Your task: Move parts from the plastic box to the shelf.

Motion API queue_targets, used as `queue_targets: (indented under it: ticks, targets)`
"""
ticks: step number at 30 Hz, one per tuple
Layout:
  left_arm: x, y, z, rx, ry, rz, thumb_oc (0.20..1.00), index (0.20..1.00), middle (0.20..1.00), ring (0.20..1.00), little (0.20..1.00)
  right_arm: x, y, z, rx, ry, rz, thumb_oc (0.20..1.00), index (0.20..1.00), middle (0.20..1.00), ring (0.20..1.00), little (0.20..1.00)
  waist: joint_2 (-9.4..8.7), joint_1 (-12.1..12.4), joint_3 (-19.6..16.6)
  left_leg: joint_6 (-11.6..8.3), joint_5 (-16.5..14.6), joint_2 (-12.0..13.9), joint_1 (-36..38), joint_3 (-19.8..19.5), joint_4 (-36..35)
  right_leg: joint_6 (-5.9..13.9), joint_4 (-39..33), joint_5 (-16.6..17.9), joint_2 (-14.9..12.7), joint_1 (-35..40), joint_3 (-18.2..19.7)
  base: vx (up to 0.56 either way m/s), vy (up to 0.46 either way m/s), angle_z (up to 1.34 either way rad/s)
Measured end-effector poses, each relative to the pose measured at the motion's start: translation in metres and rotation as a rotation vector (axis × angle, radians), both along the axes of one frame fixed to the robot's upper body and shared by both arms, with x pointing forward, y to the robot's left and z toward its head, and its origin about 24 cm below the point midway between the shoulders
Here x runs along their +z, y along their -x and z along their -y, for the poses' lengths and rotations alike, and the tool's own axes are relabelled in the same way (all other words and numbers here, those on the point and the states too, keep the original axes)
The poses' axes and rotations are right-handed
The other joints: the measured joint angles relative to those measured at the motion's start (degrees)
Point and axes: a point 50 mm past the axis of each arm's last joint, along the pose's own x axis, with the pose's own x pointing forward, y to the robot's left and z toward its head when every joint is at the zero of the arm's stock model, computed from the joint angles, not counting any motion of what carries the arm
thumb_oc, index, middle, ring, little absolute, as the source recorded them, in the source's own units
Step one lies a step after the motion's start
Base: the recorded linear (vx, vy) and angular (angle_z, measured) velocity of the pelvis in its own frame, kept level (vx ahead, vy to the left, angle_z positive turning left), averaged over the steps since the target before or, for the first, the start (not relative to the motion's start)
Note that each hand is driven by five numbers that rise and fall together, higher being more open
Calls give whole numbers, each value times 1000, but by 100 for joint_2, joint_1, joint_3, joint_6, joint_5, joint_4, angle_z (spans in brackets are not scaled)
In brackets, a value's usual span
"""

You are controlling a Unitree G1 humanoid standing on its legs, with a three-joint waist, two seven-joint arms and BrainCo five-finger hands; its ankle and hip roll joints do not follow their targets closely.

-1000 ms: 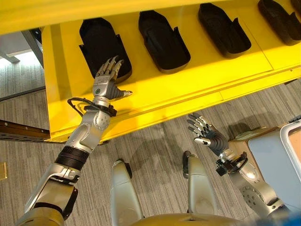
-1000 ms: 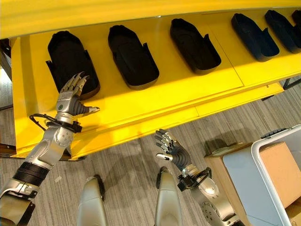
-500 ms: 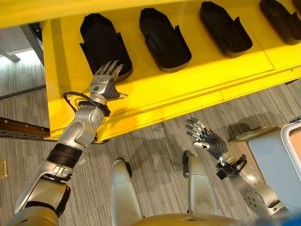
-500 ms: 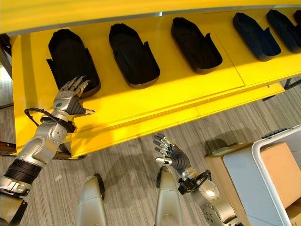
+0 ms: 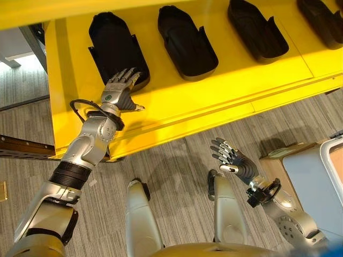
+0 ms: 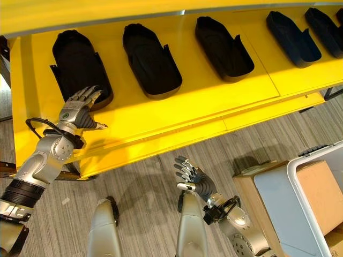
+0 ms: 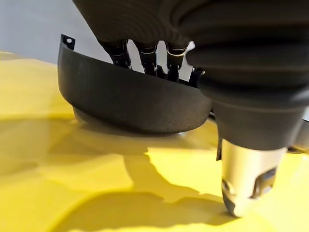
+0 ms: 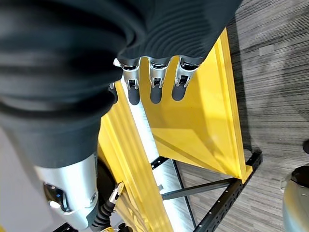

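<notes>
A yellow shelf (image 5: 177,101) runs across the far side of the scene, with grey carpeted floor (image 5: 171,166) nearer the robot. Black moulded parts lie in a row along the shelf. At the far left sits the first black part (image 5: 115,45), a long tray-like shell with raised walls. The robot's left hand (image 5: 119,93) reaches onto the shelf at the near end of this part, fingers straight and spread wide, their tips (image 5: 128,76) at the part's near rim and the thumb resting on the yellow board; it grasps nothing. The left wrist view shows the same fingers laid against the part's dark curved wall (image 7: 130,104).

To the right lie a second part (image 5: 185,43), a third part (image 5: 256,31) and a fourth part (image 5: 321,19) at the right edge, each well apart from the next.

Nearer and right of centre, the right hand (image 5: 233,160) hangs over the floor, in front of the shelf, fingers loosely spread and empty. At the far right stands the plastic box (image 6: 316,209), white-rimmed, beside a cardboard carton (image 6: 257,184).
</notes>
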Motion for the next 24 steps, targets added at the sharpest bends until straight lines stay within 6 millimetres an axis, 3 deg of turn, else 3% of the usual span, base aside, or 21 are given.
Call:
queue_targets:
  ticks: [24]
  targets:
    - [18,9,-7,-42,-86,-137,1000,1000,1000,1000,1000,-6,3,1,40,9,-48,1000,1000,1000,1000,1000,1,25,56,-10,6,-6,21,-45,5,-14,74,-56,-2,22,-23,0,0,0]
